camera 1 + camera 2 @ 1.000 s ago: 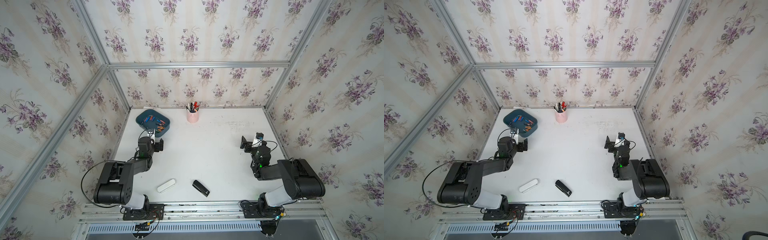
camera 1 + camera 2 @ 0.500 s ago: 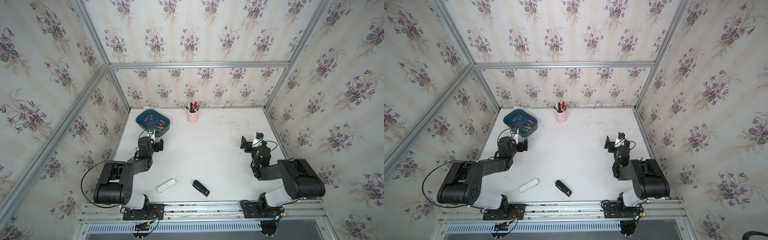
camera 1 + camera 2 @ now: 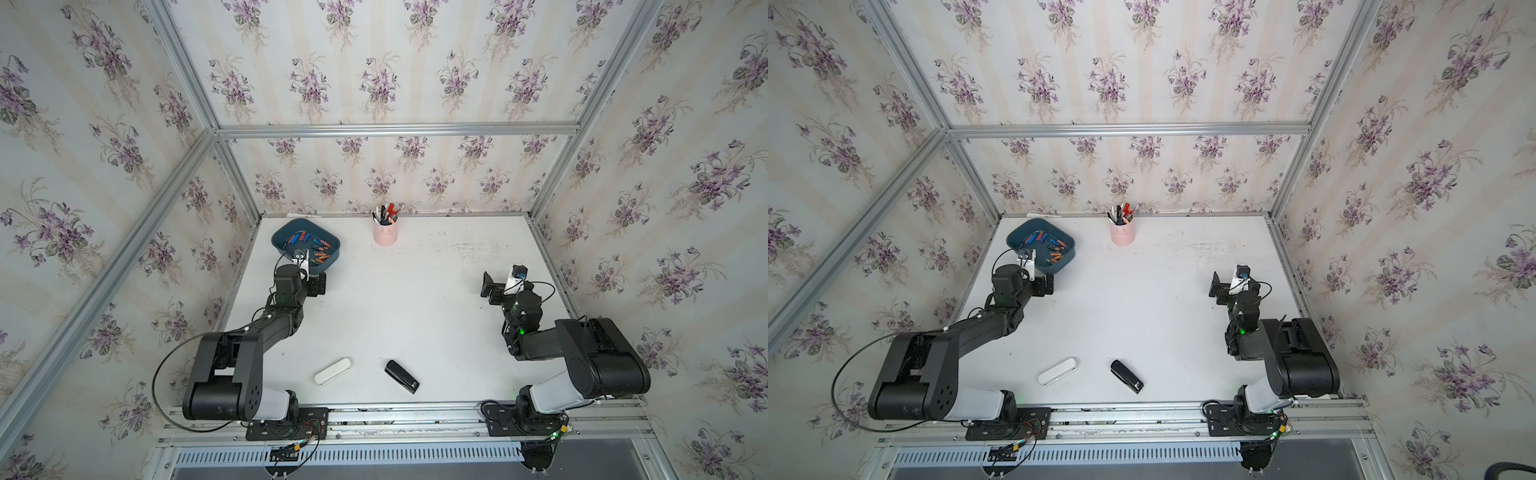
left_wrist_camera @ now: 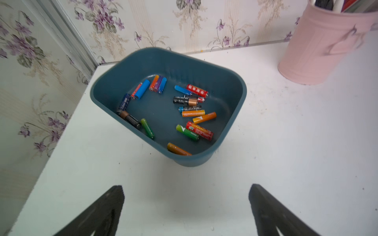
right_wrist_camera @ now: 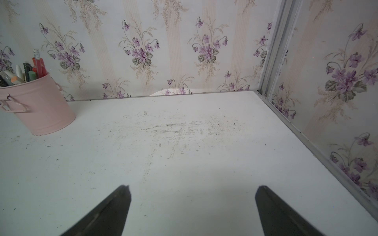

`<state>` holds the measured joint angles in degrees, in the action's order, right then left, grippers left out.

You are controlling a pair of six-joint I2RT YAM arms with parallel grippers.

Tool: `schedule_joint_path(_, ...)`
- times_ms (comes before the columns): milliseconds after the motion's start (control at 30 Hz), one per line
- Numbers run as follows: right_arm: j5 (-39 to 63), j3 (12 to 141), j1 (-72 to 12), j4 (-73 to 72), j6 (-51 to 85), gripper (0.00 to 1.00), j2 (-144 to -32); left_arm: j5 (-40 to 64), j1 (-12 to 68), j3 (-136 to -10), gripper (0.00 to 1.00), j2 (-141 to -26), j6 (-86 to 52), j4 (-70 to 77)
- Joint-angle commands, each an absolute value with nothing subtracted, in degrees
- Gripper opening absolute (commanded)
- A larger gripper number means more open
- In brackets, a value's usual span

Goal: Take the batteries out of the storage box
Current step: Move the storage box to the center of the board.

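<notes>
The dark teal storage box (image 3: 277, 240) (image 3: 1017, 233) sits at the table's far left corner. Several batteries (image 3: 316, 250) (image 3: 1054, 252) in blue, orange, red, green and black-and-copper lie loose on its floor. In the left wrist view the box (image 4: 184, 61) stands just ahead, batteries (image 4: 193, 113) spread inside. My left gripper (image 3: 305, 277) (image 4: 186, 186) is open and empty, its fingertips a little short of the box's near wall. My right gripper (image 3: 500, 286) (image 5: 193, 187) hovers open and empty over bare table at the right side.
A pink pen cup (image 3: 385, 235) (image 5: 41, 108) with pens stands at the back middle, to the right of the box. A white case (image 3: 332, 371) and a black stapler (image 3: 401, 376) lie near the front edge. Walls close the left, back and right sides.
</notes>
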<state>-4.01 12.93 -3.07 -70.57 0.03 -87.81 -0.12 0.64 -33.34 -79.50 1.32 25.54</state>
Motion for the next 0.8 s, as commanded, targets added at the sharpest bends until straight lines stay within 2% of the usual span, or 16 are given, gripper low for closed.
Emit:
schedule_joint_path(0,-5.4,13.3,-3.2,-71.5,0.2,1.00,-87.3,-2.4,0.7,-36.1,1.00,-76.0,-3.8,13.0)
schedule_joint_path(67,-6.6,16.6,-3.7,-62.2,0.3,1.00,-84.2,-0.5,0.7,-39.3,1.00,-74.8,-5.8,6.8)
schedule_joint_path(167,-9.8,27.4,-4.0,-37.6,5.2,1.00,-79.4,1.5,1.4,-47.2,1.00,-75.8,-8.2,-6.6)
schedule_joint_path(300,-3.7,37.1,-4.4,-17.5,10.6,1.00,-77.2,8.9,2.7,-56.8,1.00,-80.0,-8.9,-16.7)
schedule_joint_path(500,2.8,41.0,-6.1,-7.0,16.4,1.00,-74.3,22.7,3.2,-70.1,1.00,-91.9,-8.6,-27.1)
schedule_joint_path(767,1.4,44.6,-10.1,-2.3,16.6,1.00,-74.5,26.8,3.2,-80.4,1.00,-104.5,-8.4,-29.9)
